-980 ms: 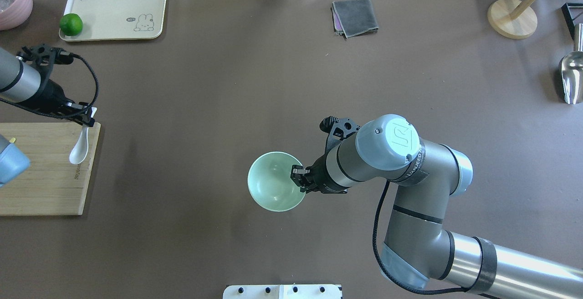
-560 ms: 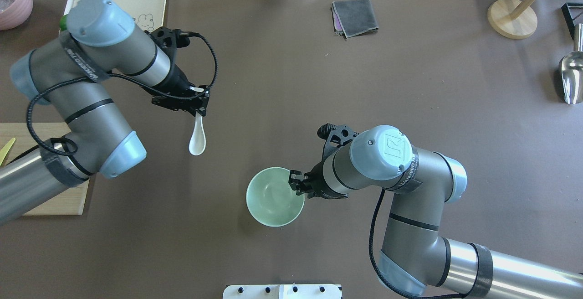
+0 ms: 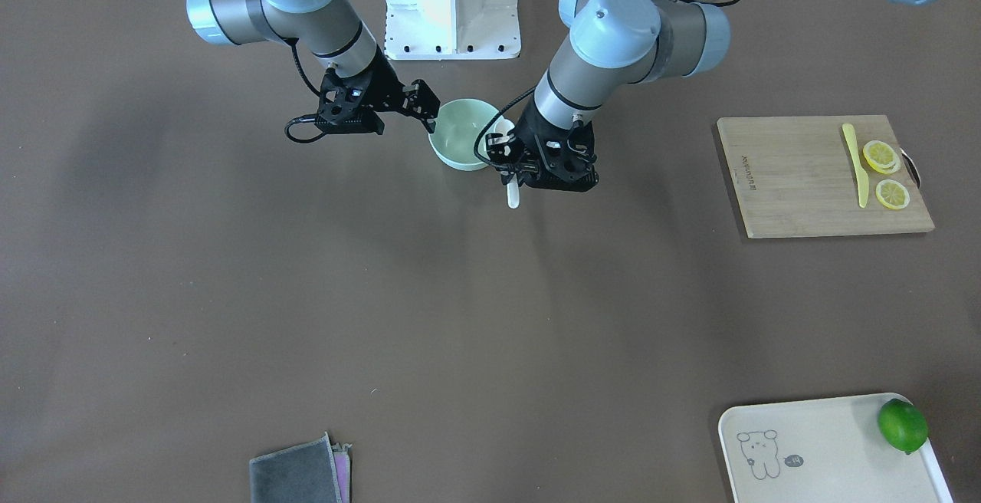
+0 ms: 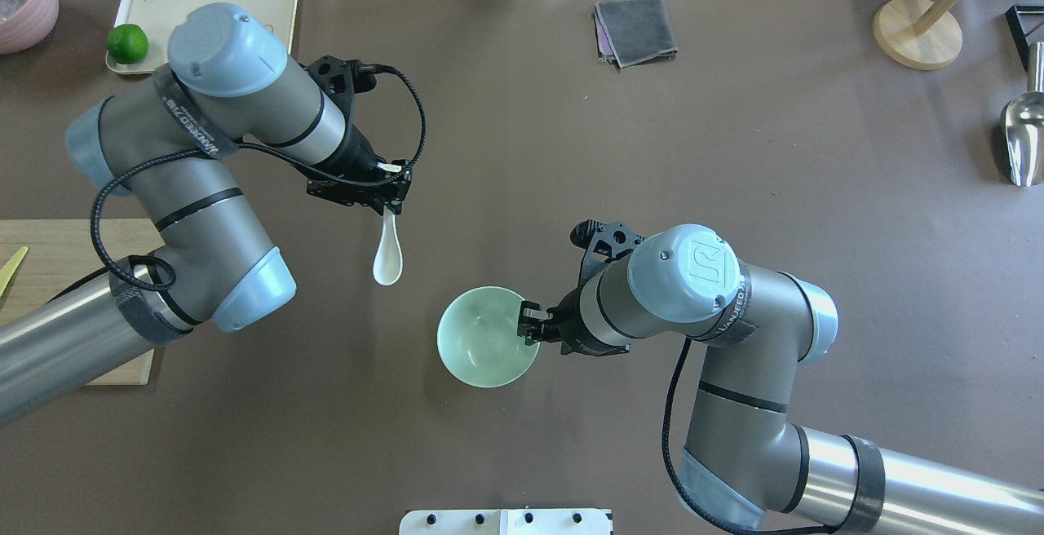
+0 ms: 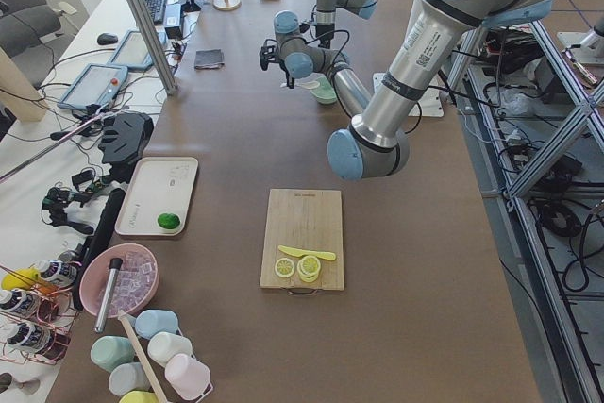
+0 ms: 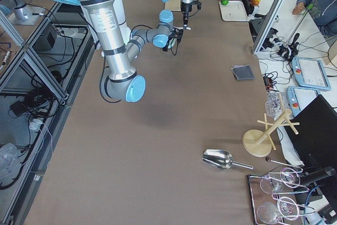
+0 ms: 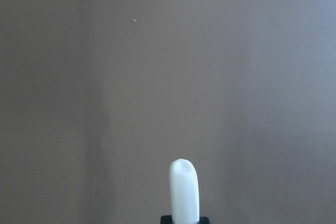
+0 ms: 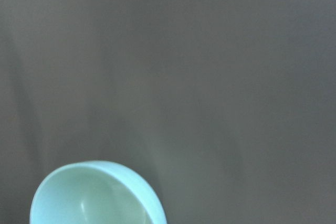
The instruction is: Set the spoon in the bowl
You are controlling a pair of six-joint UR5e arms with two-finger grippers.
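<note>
Spoon [image 4: 387, 260] hangs pinched by its handle in the left gripper [image 4: 395, 204], scoop end nearest the mint-green bowl [image 4: 471, 358]; it lies beyond the bowl's left rim, apart; right gripper [image 4: 528, 325] is open at the bowl's right rim.

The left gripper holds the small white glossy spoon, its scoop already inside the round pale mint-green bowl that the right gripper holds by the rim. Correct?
No: the overhead exterior view shows the white spoon hanging from the left gripper beside the mint-green bowl, apart from it. The right gripper does not hold the rim.
</note>
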